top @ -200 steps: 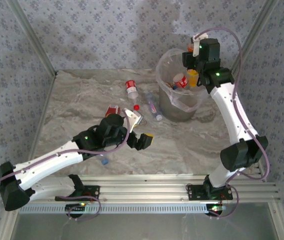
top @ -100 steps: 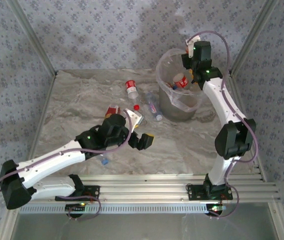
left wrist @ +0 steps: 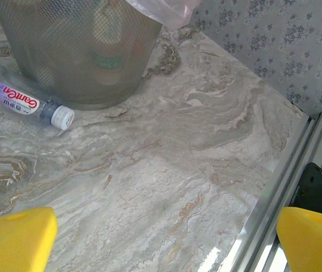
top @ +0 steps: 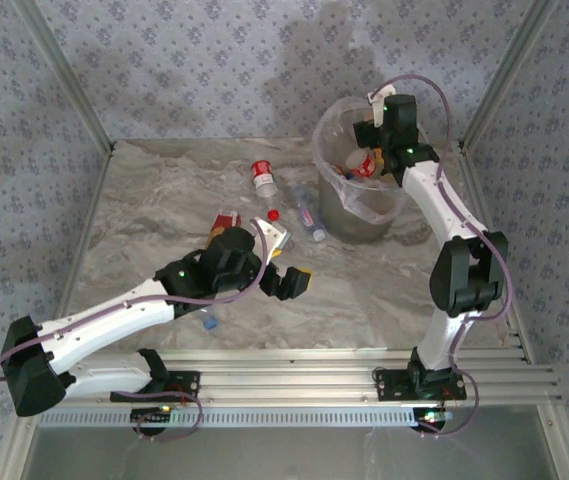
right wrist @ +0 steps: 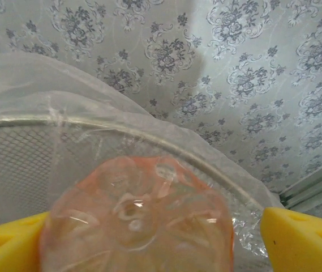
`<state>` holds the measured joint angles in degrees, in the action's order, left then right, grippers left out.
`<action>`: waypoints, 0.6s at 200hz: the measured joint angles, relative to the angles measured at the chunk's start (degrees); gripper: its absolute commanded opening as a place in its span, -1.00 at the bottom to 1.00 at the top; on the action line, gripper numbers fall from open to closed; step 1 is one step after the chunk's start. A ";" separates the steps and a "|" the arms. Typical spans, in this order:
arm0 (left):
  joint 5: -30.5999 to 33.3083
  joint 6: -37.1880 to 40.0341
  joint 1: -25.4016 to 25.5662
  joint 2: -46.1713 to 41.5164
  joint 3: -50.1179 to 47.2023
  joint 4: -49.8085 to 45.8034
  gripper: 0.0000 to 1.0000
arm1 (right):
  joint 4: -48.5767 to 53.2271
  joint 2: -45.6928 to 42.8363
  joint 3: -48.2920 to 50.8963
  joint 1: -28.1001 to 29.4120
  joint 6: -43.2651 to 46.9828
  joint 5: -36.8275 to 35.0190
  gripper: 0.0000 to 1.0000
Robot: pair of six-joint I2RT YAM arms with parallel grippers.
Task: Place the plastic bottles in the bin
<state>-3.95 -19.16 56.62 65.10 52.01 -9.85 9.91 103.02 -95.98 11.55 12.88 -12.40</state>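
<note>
The bin [top: 360, 212] stands at the back right, lined with a clear bag. My right gripper [top: 372, 155] hangs over its mouth and is open. An orange-tinted plastic bottle [right wrist: 135, 218] sits bottom-first between the pads; it touches the left pad and a gap separates it from the right one. Another item's red label [top: 364, 163] shows in the bin. My left gripper [top: 286, 258] is open and empty, raised over the table's middle. On the table lie a red-labelled bottle [top: 263, 177], a clear purple-labelled bottle [top: 307, 217] [left wrist: 22, 102] by the bin's foot, and a red carton [top: 226, 219] behind my left wrist.
A red-capped [top: 273, 213] and a blue-capped clear bottle lie on the marble table. The mesh wall of the bin [left wrist: 76, 51] rises close ahead of the left gripper. The aluminium rail [left wrist: 288, 187] runs along the near edge.
The right arm has swung leftward and farther over the bin with the bottle. The left arm has crept slightly to the right.
</note>
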 measured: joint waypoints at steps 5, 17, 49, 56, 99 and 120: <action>-0.13 -0.20 -0.15 0.09 0.00 0.02 0.99 | 0.44 -0.37 0.00 0.04 -0.20 0.31 0.84; -0.74 -1.01 -0.83 0.59 0.00 0.09 0.99 | 1.46 -1.51 0.00 0.22 -1.03 0.90 0.84; -1.70 -4.15 -3.45 1.77 0.00 -0.07 0.99 | 4.20 -6.03 -0.42 0.59 -4.35 1.53 0.85; -1.97 -4.87 -4.11 1.84 0.00 -0.20 0.99 | 4.98 -7.19 -0.57 0.59 -5.07 1.73 0.86; -3.54 -9.57 -8.44 3.41 0.02 -0.63 0.98 | 9.88 -16.65 0.61 2.16 -9.92 3.85 0.87; -4.46 -12.79 -9.81 6.25 0.07 -0.33 0.97 | 12.52 -23.23 3.93 3.43 -13.18 6.75 0.90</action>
<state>-8.40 -31.94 46.81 71.35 52.07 -10.17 22.44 79.79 -92.05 14.98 -0.30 -5.65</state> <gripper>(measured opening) 0.989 0.939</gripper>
